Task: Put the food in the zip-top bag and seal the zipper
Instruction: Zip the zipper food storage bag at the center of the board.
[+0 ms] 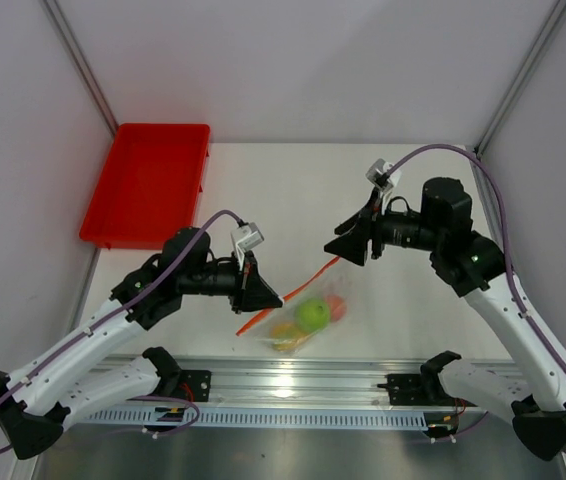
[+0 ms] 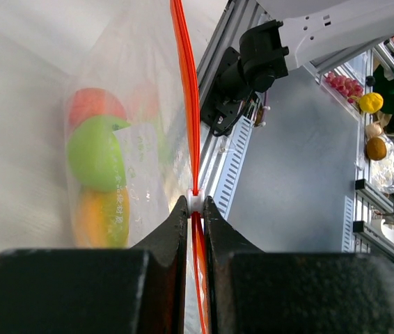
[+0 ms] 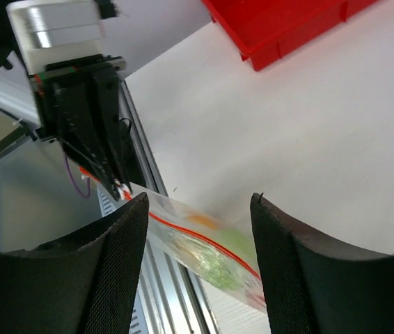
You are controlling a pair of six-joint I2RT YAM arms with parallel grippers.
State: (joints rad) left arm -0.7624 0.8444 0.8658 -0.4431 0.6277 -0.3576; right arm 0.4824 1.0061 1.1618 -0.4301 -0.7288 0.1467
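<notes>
The clear zip-top bag (image 1: 305,322) hangs near the table's front edge with the three toy fruits inside: green (image 1: 312,315), pinkish-orange (image 1: 336,307) and yellow-orange (image 1: 285,330). In the left wrist view the green fruit (image 2: 96,153) sits between the pinkish one (image 2: 92,104) and the yellow-orange one (image 2: 103,217). My left gripper (image 1: 266,297) is shut on the orange-red zipper (image 2: 186,90) at its white slider (image 2: 195,202). My right gripper (image 1: 348,247) is open and empty, apart from the bag (image 3: 214,250), above the zipper's far end (image 1: 325,266).
A red rectangular tray (image 1: 146,183) stands at the back left of the white table. The aluminium rail (image 1: 283,385) with both arm bases runs along the front edge, just below the bag. White walls enclose the table.
</notes>
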